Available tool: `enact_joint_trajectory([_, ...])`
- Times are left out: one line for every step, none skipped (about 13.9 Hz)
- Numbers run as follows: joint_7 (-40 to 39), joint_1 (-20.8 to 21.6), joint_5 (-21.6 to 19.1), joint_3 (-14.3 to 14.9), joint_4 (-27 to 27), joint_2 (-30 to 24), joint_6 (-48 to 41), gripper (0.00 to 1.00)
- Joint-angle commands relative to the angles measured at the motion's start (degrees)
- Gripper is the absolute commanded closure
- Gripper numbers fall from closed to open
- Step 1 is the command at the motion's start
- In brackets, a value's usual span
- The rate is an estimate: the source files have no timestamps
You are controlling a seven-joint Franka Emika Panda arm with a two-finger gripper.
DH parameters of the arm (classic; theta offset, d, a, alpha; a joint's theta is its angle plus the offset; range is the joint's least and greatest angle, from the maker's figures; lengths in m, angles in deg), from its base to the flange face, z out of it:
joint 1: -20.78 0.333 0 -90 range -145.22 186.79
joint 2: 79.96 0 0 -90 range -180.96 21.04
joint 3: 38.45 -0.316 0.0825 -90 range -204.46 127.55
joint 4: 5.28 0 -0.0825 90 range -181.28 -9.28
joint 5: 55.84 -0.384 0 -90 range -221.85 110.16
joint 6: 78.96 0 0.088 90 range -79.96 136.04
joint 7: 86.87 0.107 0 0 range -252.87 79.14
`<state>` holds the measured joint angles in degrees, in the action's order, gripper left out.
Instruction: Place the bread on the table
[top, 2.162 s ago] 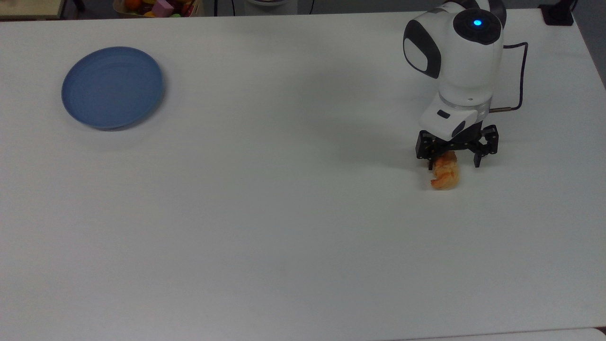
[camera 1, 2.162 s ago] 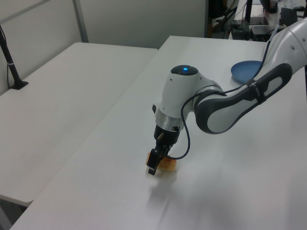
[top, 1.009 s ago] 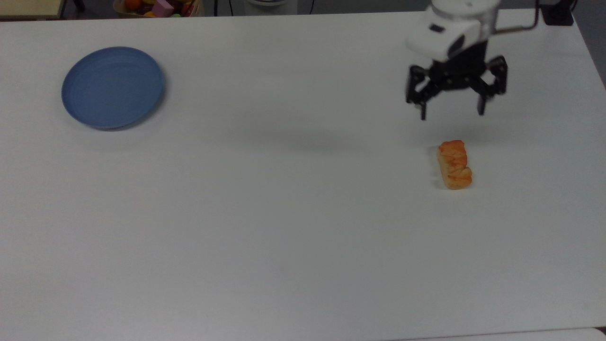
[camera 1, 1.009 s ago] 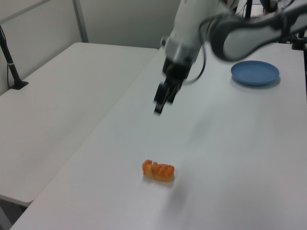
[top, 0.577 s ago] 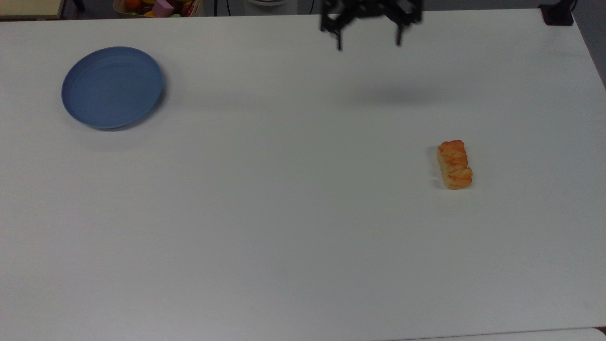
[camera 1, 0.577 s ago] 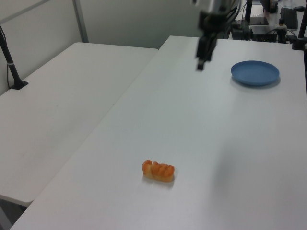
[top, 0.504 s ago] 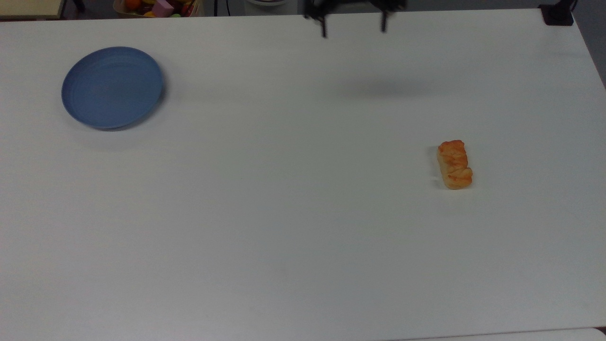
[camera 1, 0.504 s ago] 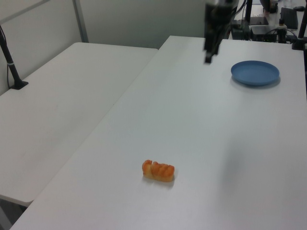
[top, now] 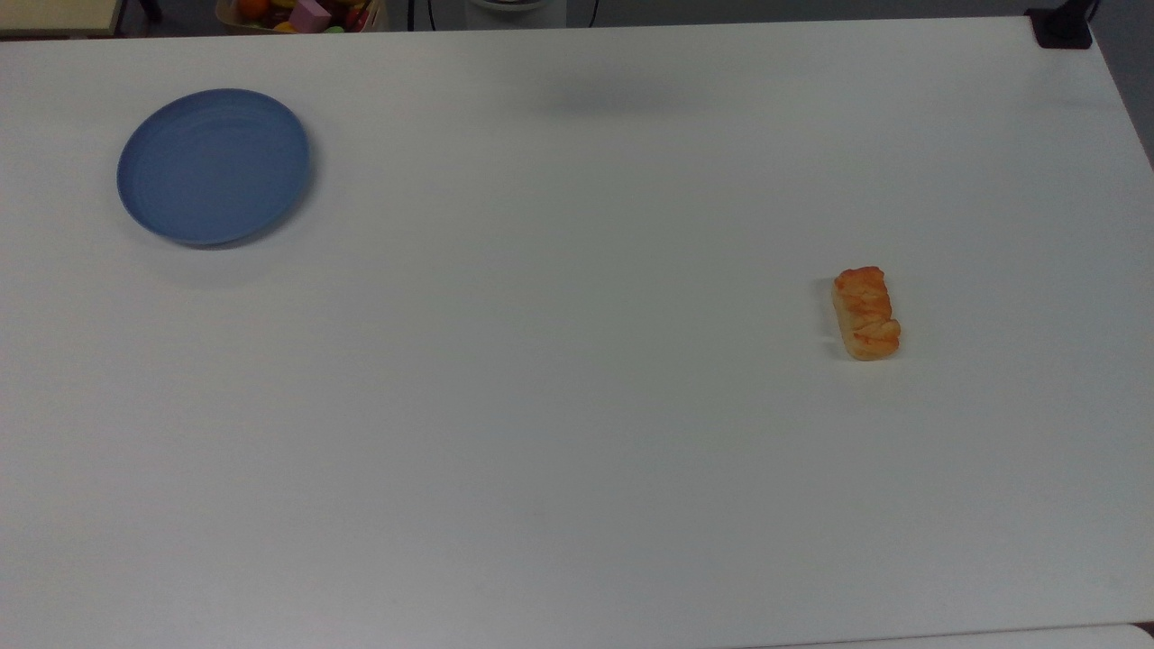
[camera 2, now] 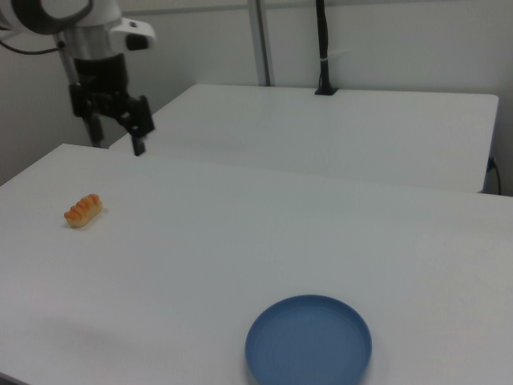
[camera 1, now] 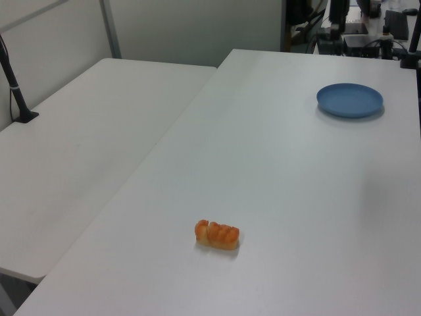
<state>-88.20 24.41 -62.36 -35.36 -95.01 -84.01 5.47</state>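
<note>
Where it lies flat on the table (top: 559, 406), we see the bread (top: 865, 313) golden-orange, braided | gripper (camera 2: 117, 138) raised, pointing down, fingers spread.

Golden-orange bread (top: 865, 313), blue plate (top: 215, 166)

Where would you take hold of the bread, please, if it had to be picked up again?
Probably from straight above, across its narrow middle. The bread lies flat and alone on the table, its long axis running up and down in the top view, so the fingers would close on its two long sides.
</note>
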Motion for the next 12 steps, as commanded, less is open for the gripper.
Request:
enact_joint_trajectory([-1.92, -5.63, 2.99, -0.37, -5.53, -1.39, 3.53, 0.00])
enact_joint_trajectory([-2.09, -7.82, 3.27, -0.37, -8.15, -1.30, 6.85, 0.00])
enact_joint_trajectory([-2.01, -8.62, 3.70, -0.37, -8.78, -0.87, 7.93, 0.00])
enact_joint_trajectory([-1.83, -9.07, 4.40, -0.37, -8.88, -0.26, 8.29, 0.00])
enact_joint_trajectory([-1.83, -9.51, 4.85, -0.37, -8.79, 0.97, 8.90, 0.00])
enact_joint_trajectory([-1.31, -9.77, 4.94, -0.37, -8.70, 1.68, 10.30, 0.00])
enact_joint_trajectory([-1.04, -9.77, 5.29, -0.37, -8.70, 1.68, 11.36, 0.00])
enact_joint_trajectory([0.44, -9.86, 5.72, -0.37, -8.70, 1.60, 11.46, 0.00])
enact_joint_trajectory([1.58, -9.86, 6.25, -0.37, -8.70, 1.68, 11.63, 0.00])
enact_joint_trajectory([1.94, -9.77, 6.95, -0.46, -8.53, 2.12, 11.72, 0.00])
enact_joint_trajectory([2.03, -9.86, 6.96, -0.46, -8.53, 2.04, 11.55, 0.00])
enact_joint_trajectory([2.03, -9.86, 7.05, -0.46, -8.53, 1.95, 11.37, 0.00])
